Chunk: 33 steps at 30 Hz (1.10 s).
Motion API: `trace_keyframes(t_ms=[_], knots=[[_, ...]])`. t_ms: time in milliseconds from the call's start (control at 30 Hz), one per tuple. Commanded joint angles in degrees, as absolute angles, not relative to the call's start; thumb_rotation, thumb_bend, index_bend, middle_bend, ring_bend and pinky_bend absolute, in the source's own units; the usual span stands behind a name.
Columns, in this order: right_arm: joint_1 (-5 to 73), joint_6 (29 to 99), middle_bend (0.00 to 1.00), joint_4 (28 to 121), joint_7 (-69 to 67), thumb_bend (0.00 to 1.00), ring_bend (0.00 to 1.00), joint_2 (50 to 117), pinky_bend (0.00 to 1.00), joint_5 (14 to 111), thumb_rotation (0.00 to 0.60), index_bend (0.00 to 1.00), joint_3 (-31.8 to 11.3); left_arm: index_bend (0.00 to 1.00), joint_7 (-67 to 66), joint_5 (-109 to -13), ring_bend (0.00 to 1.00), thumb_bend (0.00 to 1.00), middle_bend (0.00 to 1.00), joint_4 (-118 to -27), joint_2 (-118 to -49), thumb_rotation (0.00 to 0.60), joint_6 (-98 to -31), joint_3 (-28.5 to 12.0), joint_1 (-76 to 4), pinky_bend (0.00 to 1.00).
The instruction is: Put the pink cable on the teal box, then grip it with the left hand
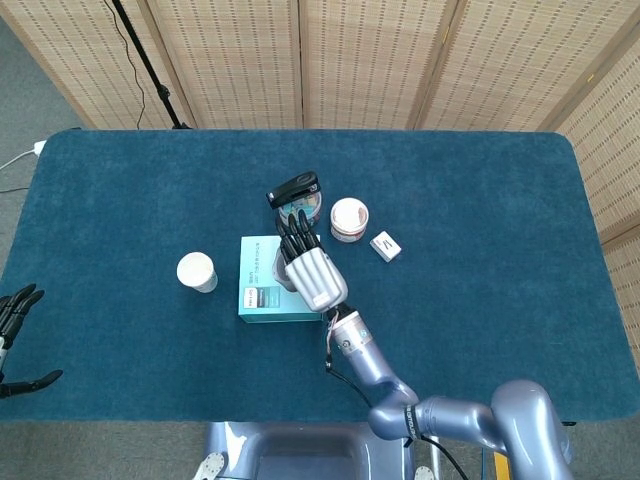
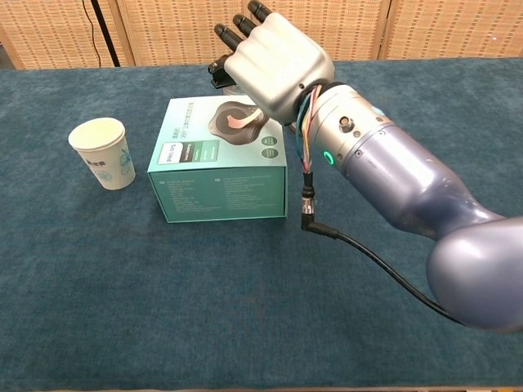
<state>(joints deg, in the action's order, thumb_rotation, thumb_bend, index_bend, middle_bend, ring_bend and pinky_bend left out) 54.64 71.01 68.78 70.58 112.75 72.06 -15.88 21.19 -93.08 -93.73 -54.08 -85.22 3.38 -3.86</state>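
The teal box (image 1: 258, 295) (image 2: 216, 175) lies at the table's middle, with a speaker printed on its lid. My right hand (image 1: 310, 272) (image 2: 274, 61) hovers over the box's rear right part, fingers stretched toward the far side. A short piece of the pink cable (image 2: 237, 122) shows under the palm, low over the lid's printed speaker; the hand seems to hold it from beneath, though the grip itself is hidden. In the head view the hand covers the cable. My left hand (image 1: 14, 325) hangs off the table's left edge, fingers spread and empty.
A white paper cup (image 1: 196, 271) (image 2: 103, 153) stands left of the box. Behind the box lie a black stapler (image 1: 293, 188), a round jar (image 1: 349, 218) and a small white item (image 1: 386, 246). A black wire (image 2: 368, 253) dangles from my right forearm.
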Motion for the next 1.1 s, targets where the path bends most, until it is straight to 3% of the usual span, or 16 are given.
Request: trace_keyframes(t_ms=[33,467,533,600,700,900,1100], knots=[[54.40,72.01,0.00,70.29,70.91,0.46,0.00,111.42,0.00,72.64,0.600,0.16,-16.34,0.00,21.16,-93.09,0.00,0.00,0.00,-93.72,-54.05,0.600,-85.18,3.40,-3.88,0.00],[48.63,77.94,0.00,81.65,65.92,0.43,0.00,96.57,0.00,75.64,0.600,0.13,-17.66,0.00,20.55,-93.77,0.00,0.00,0.00,-93.24,-54.84,0.600,-85.67,3.32,-3.94,0.00],[47.42,78.81,0.00,83.42,63.93,0.34,0.00,94.56,0.00,76.36,0.600,0.13,-17.34,0.00,20.27,-93.71,0.00,0.00,0.00,-93.19,-55.01,0.600,-85.62,3.25,-4.00,0.00],[45.88,79.95,0.00,85.30,61.46,0.16,0.00,92.35,0.00,76.99,0.600,0.12,-17.05,0.00,19.85,-93.63,0.00,0.00,0.00,-93.22,-55.15,0.600,-85.46,3.14,-4.14,0.00],[42.54,81.15,0.00,89.40,56.10,0.00,0.00,88.10,0.00,76.85,0.600,0.12,-16.24,0.00,19.10,-93.92,0.00,0.00,0.00,-93.11,-55.22,0.600,-84.80,3.21,-4.59,0.00],[32.13,83.81,0.00,97.72,37.95,0.00,0.00,76.86,0.00,75.56,0.600,0.07,-12.62,0.00,17.67,-95.81,0.00,0.00,0.00,-92.78,-56.55,0.600,-84.24,2.59,-6.30,0.00],[24.96,85.97,0.00,98.84,23.66,0.00,0.00,71.97,0.00,76.62,0.600,0.06,-8.83,0.00,15.38,-99.28,0.00,0.00,0.00,-93.14,-56.90,0.600,-84.00,1.81,-8.84,0.00]])
